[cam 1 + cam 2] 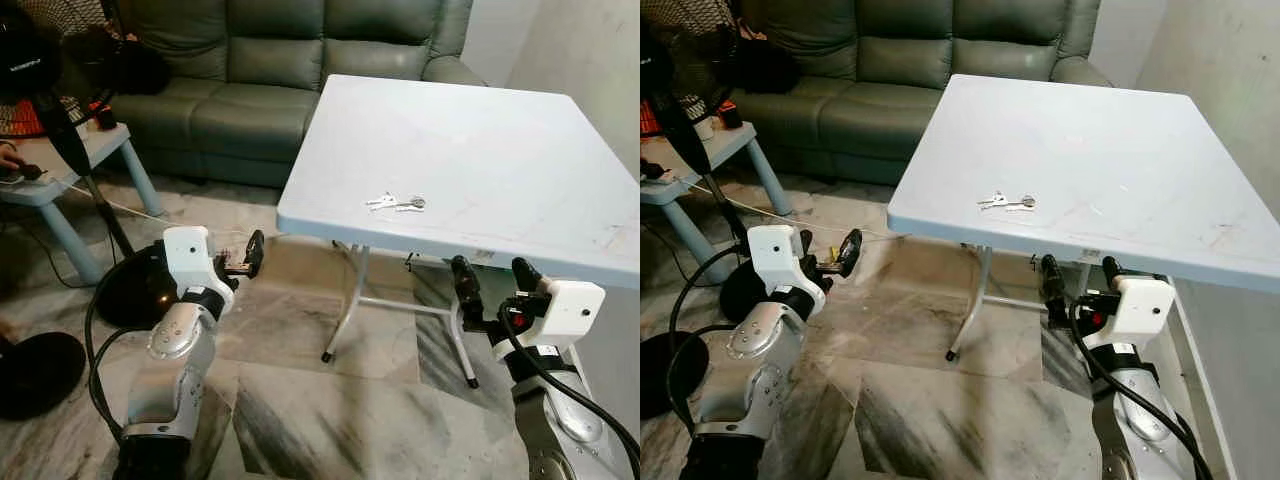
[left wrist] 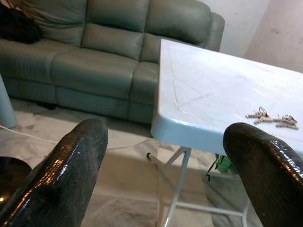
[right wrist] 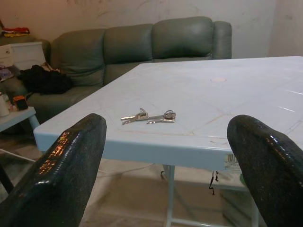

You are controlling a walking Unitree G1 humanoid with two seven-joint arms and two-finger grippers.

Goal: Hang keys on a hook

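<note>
A small bunch of silver keys (image 1: 396,203) lies flat on the white folding table (image 1: 480,150), close to its near edge. The keys (image 3: 148,117) also show on the tabletop in the right wrist view, and the keys (image 2: 272,118) in the left wrist view. My left gripper (image 1: 245,257) is open, held above and to the left of the table's near corner. My right gripper (image 1: 494,279) is open too, raised higher than the table's front edge, to the right of the keys. Neither holds anything.
A green sofa (image 1: 260,70) stands behind the table. A light blue side table (image 1: 70,165) with small items sits at the left, beside a standing fan with a black base (image 1: 40,370) and a cord. The table's metal legs (image 1: 350,300) stand on the marble floor between my arms.
</note>
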